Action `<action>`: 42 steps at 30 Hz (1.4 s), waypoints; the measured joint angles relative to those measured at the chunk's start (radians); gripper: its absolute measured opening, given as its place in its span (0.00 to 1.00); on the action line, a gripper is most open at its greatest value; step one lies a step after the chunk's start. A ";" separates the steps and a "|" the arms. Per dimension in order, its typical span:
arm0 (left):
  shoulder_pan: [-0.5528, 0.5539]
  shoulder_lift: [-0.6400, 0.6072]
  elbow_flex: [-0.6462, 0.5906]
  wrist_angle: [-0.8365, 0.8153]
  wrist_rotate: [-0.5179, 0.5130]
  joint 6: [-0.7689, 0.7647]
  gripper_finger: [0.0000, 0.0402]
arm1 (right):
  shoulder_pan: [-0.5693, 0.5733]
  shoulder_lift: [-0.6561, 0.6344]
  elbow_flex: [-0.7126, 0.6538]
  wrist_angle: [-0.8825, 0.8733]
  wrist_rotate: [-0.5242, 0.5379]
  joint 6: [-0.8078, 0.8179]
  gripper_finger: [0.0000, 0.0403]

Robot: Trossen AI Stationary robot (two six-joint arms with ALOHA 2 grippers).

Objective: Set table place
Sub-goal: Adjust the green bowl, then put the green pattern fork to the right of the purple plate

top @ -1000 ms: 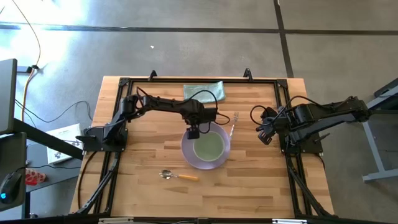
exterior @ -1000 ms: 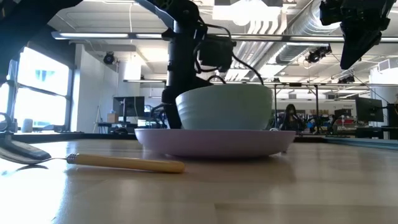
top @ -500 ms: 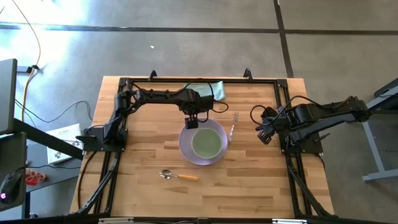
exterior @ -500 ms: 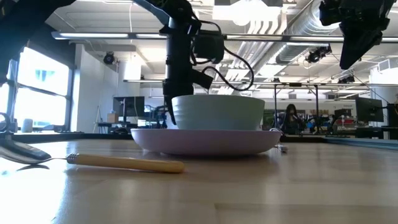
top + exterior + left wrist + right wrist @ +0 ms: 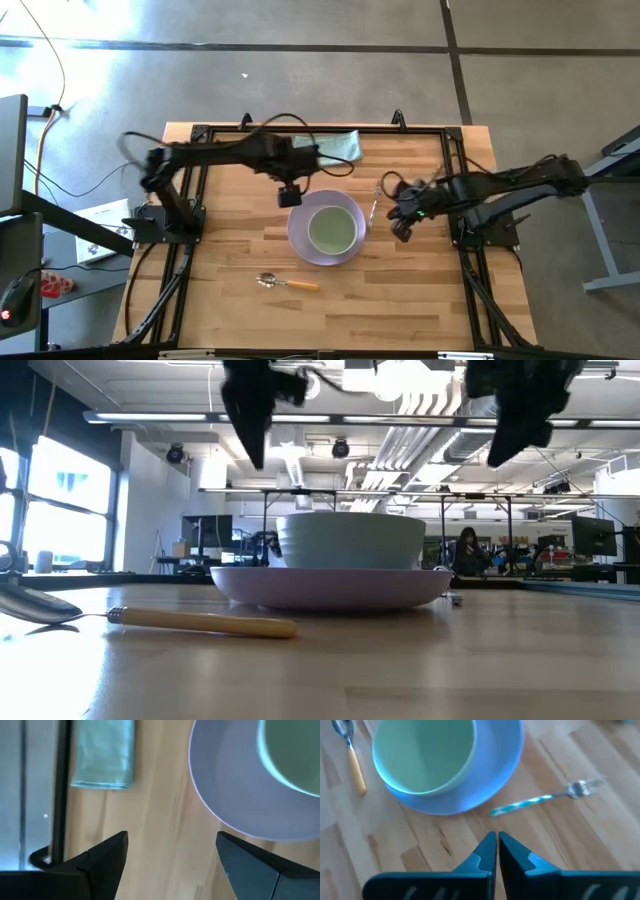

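The lilac plate [image 5: 300,238] lies at the table's middle with the pale green bowl [image 5: 333,231] standing in it. The silvery fork [image 5: 375,206] lies flat just right of the plate. The yellow-handled spoon [image 5: 287,283] lies flat nearer the front edge. My left gripper [image 5: 290,197] is open and empty, raised above the wood just beyond the plate's far-left rim [image 5: 225,785]. My right gripper [image 5: 400,228] is shut and empty, raised above the table right of the fork's handle end [image 5: 500,811].
A folded green cloth [image 5: 331,147] lies at the far edge against the black frame [image 5: 300,129]. Bare wood [image 5: 430,290] lies at the near right and near left of the table. Both arms hang high above the table in the low view.
My left gripper has drawn away from the plate's far-left rim toward the table's left and risen. The plate with the bowl first slid a little toward the far left and now lies still. My right gripper has gone toward the table's left, toward the fork.
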 joint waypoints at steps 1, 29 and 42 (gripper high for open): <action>-0.015 -0.031 0.000 -0.012 -0.015 -0.015 0.73 | -0.012 0.033 0.000 0.019 -0.020 -0.012 0.02; -0.173 -0.233 0.000 -0.277 -0.173 -0.157 0.73 | -0.117 0.500 0.194 0.243 -0.169 -0.141 0.00; -0.172 -0.246 0.000 -0.277 -0.206 -0.095 0.73 | -0.205 0.428 0.166 -0.072 -0.064 0.287 0.09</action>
